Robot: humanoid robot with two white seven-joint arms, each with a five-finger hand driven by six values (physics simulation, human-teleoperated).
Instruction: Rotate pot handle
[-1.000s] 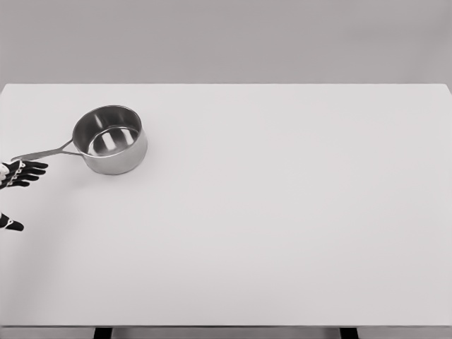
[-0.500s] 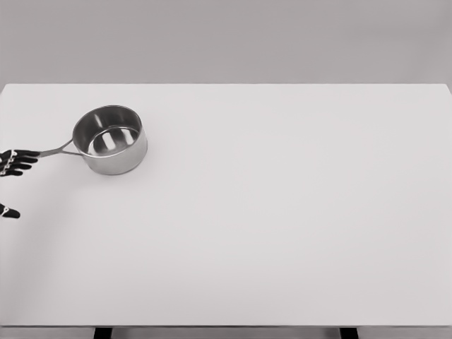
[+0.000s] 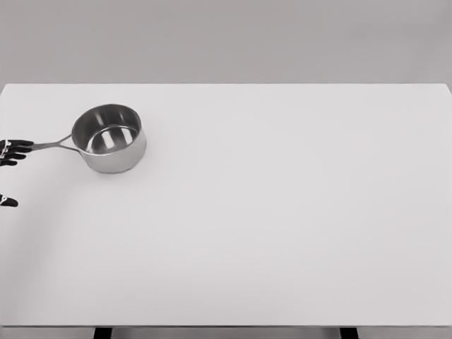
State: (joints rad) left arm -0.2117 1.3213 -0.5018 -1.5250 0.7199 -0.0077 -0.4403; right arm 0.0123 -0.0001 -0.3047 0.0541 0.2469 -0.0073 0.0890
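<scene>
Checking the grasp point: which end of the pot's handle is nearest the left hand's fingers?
The free outer end of the handle, pointing toward the left hand; the other end joins the pot.

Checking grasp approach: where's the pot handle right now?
Head view, far left of the table: the handle runs left from the pot, its tip at the left hand's fingers.

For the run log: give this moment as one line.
left hand: fingers at handle tip | pot: upright, table's left | right hand: unseen

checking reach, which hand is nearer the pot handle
Left. The left hand is at the picture's left edge, its fingertips right at the outer end of the pot handle of the steel saucepan. The right hand is out of view.
</scene>
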